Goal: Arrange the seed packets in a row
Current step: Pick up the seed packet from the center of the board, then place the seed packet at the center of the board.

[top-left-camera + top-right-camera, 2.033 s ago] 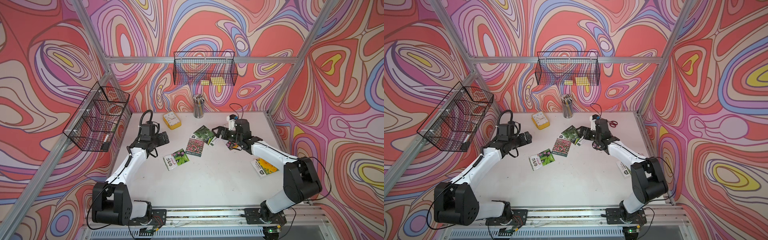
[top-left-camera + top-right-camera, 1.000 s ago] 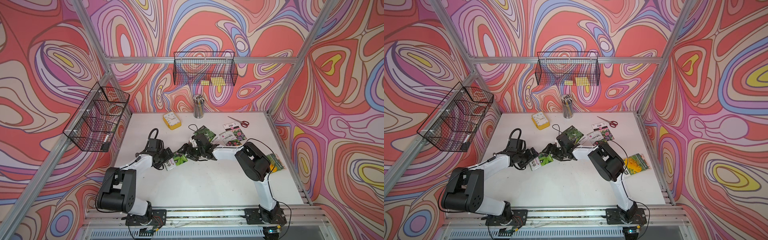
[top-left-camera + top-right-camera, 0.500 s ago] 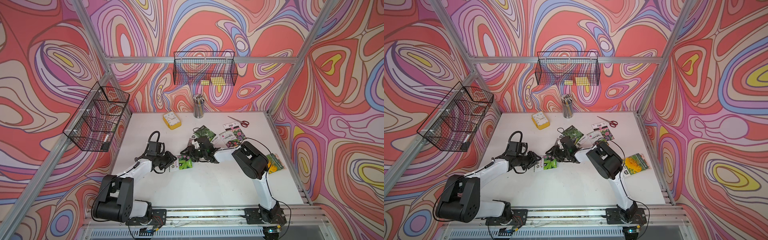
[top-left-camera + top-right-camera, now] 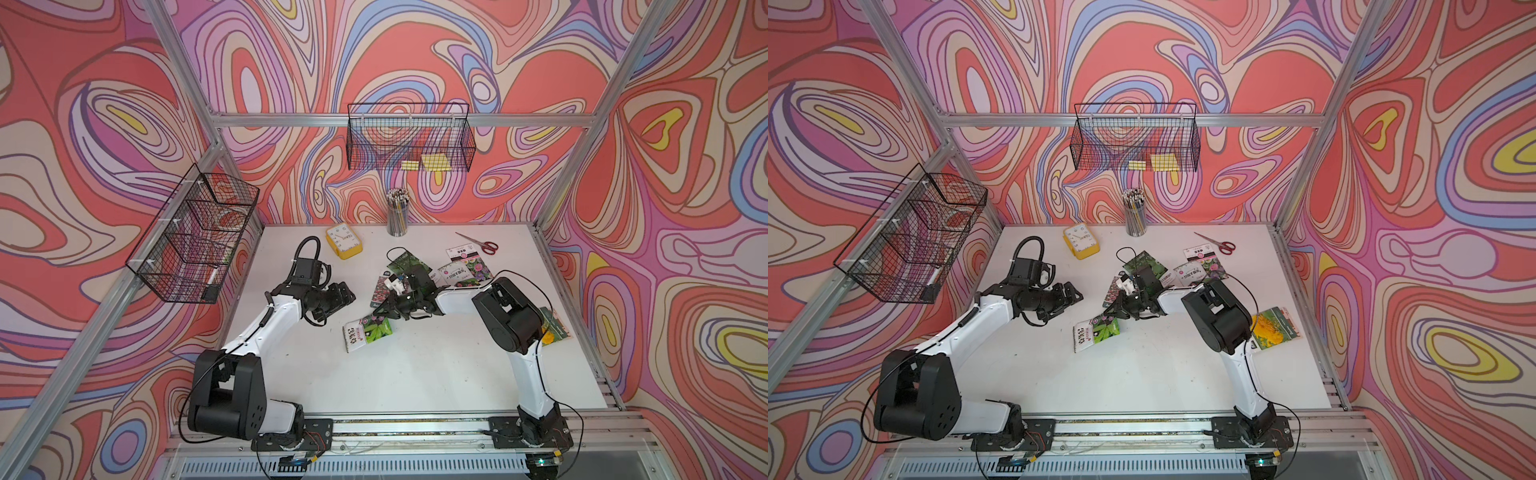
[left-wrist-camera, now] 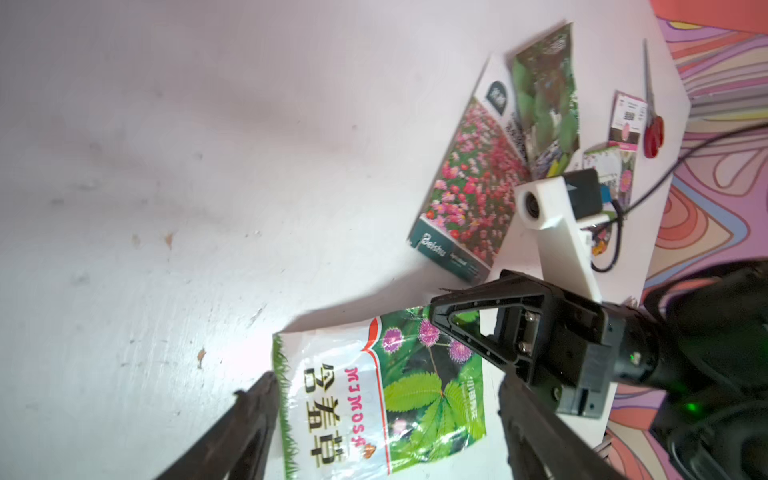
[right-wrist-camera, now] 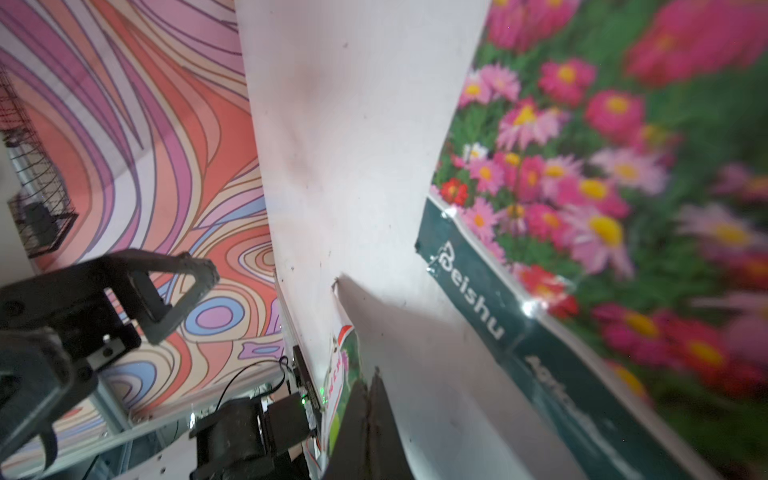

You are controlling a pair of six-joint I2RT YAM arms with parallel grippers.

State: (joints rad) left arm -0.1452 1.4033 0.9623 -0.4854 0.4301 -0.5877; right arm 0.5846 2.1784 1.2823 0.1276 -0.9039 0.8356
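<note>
Nudged toward the middle, green packet (image 4: 368, 332) is being pinched by right gripper (image 4: 382, 311), left gripper (image 4: 348, 293) gaping; other packets (image 4: 468, 266) are lying scattered.

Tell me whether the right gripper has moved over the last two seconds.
Yes. In both top views the right gripper has crossed from right of the metal pencil cup to just left of it, reaching the green mimosa seed packet.

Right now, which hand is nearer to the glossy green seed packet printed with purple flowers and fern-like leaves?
Right. The right hand, shut, is at a corner of the glossy green seed packet. The left hand, open, is apart from it, toward the back left.
</note>
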